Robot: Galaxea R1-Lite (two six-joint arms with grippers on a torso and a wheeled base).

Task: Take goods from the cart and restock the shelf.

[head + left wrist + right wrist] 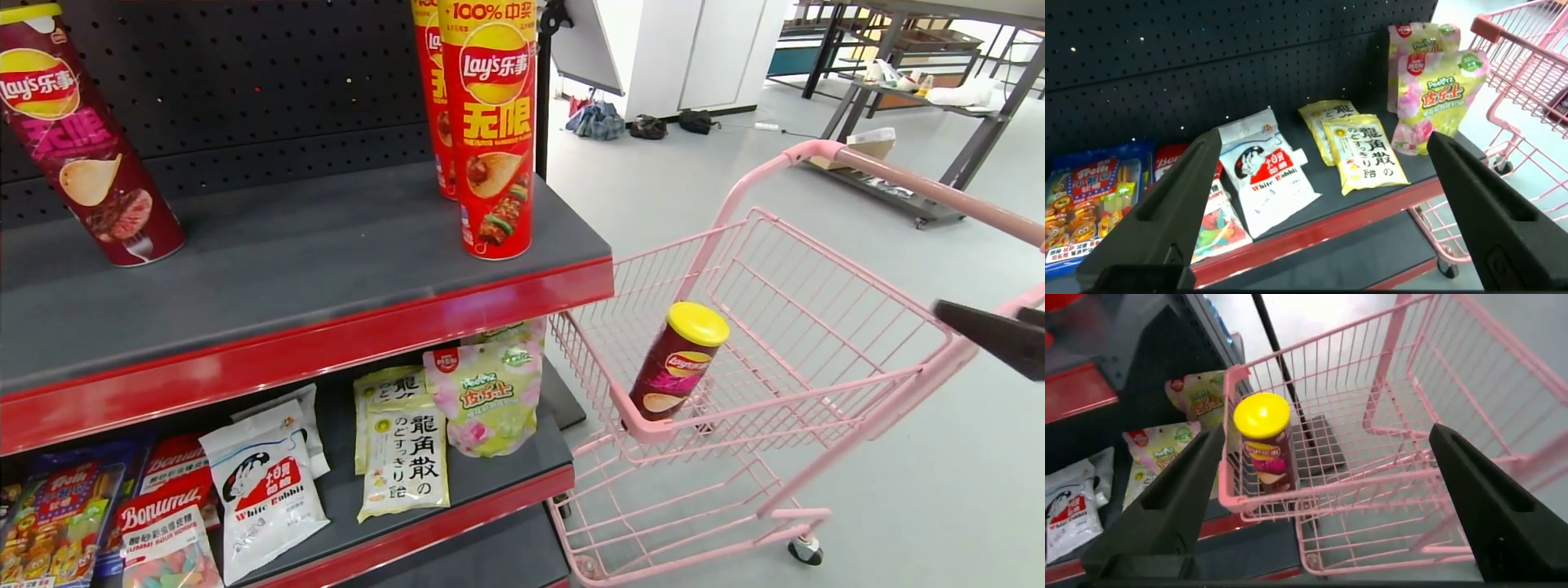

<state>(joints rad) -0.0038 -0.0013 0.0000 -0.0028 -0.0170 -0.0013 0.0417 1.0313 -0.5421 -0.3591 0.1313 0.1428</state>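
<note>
Black fingers (pixel 1167 506) of the right gripper (pixel 1327 434) stand wide apart with nothing between them, up over the handle end of the pink cart (pixel 824 343). Framed between them in the right wrist view is the can (pixel 1263 445), maroon with a yellow lid, standing on end in the basket corner nearest the shelf (pixel 310 327), against the wire wall. Nothing else shows in the basket, and the cart is parked just beside the shelf's end. The left gripper (pixel 1323 143) is likewise spread wide and empty, facing the lower board. Past its fingers lie a white bag (pixel 1266 175), then two yellow packets (pixel 1360 151), one overlapping the other, then green-and-pink pouches (pixel 1433 102) propped upright at the cart end. Blue and red sweet bags (pixel 1094 200) lie at the other end, beyond the white bag. On the upper grey board, with its red front edge, two red cans (pixel 494 131) stand upright one behind the other at the end near the cart. A maroon can (pixel 82 139) stands well apart from them at the other end. Dark pegboard (pixel 245 73) backs both boards.
</note>
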